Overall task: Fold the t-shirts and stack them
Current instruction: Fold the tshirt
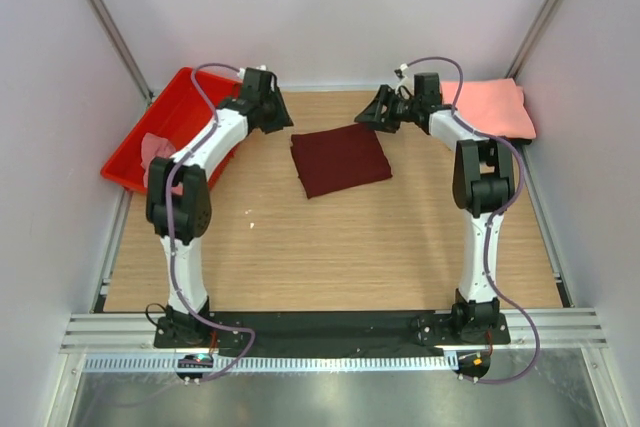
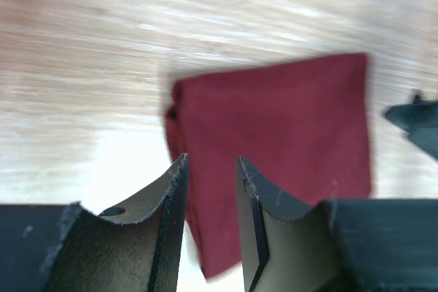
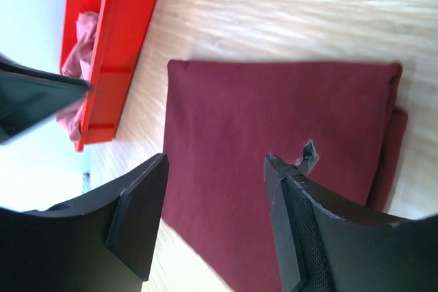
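Observation:
A dark maroon t-shirt lies folded into a rectangle on the wooden table, between the two arms. It also shows in the left wrist view and the right wrist view. A salmon-pink t-shirt lies folded at the back right. A dusty pink t-shirt lies crumpled in the red tray. My left gripper hovers to the left of the maroon shirt, open and empty. My right gripper hovers at its far right, open and empty.
The red plastic tray stands at the back left edge of the table, also seen in the right wrist view. White walls and metal posts close in the table on three sides.

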You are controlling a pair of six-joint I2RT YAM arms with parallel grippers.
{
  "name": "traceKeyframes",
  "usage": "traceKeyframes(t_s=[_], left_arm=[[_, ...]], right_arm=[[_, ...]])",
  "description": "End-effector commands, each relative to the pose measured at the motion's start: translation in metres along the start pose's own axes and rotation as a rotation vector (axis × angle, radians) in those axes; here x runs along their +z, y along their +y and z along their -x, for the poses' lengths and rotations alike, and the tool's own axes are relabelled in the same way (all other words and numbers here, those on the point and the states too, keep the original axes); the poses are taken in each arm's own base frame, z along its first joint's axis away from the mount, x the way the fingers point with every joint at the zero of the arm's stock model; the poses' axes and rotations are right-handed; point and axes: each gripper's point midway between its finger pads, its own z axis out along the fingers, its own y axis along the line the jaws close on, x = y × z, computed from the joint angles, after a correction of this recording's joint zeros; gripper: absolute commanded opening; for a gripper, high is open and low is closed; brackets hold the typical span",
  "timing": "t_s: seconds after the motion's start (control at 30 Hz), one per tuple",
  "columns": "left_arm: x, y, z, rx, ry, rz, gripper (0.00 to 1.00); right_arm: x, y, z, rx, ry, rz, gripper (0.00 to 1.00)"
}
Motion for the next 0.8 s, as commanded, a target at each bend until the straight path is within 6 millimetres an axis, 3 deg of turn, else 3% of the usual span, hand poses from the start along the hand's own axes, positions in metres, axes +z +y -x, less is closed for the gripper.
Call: traceKeyframes(t_s=[0.0,0.07,0.1,0.23,0.4,0.53,0.67,0.77], left_arm=[[-0.037,-0.021,0.000,0.053,-0.003,-0.072,0.35],[-0.040,-0.025,-0.014,0.043,0.040,-0.100,0.35],[-0.039,-0.020,-0.028,0.040,0.075,-0.099,0.35],[-0.054,-0.023,-0.053,0.021,0.119,-0.152,0.36],[-0.052,-0.011,-0.082,-0.038,0.196,-0.134,0.34],[-0.062,-0.006,-0.086,-0.045,0.171,-0.139,0.35],[-0.064,0.001,-0.086,-0.037,0.167,-0.099,0.35],[-0.067,0.003,-0.088,-0.031,0.174,-0.093,0.34]], right_arm=[[-0.021,0.001,-0.015,-0.052,0.030,-0.072,0.64],[-0.025,-0.008,-0.030,-0.056,0.062,-0.103,0.65],[-0.030,-0.016,-0.032,-0.066,0.057,-0.160,0.67],[-0.052,-0.030,-0.035,-0.145,0.046,-0.298,0.71],[-0.055,-0.048,-0.060,-0.108,0.143,-0.338,0.71],[-0.057,-0.050,-0.082,-0.076,0.178,-0.329,0.71],[-0.066,-0.038,-0.084,-0.082,0.151,-0.324,0.71],[-0.071,-0.034,-0.097,-0.055,0.154,-0.328,0.69]])
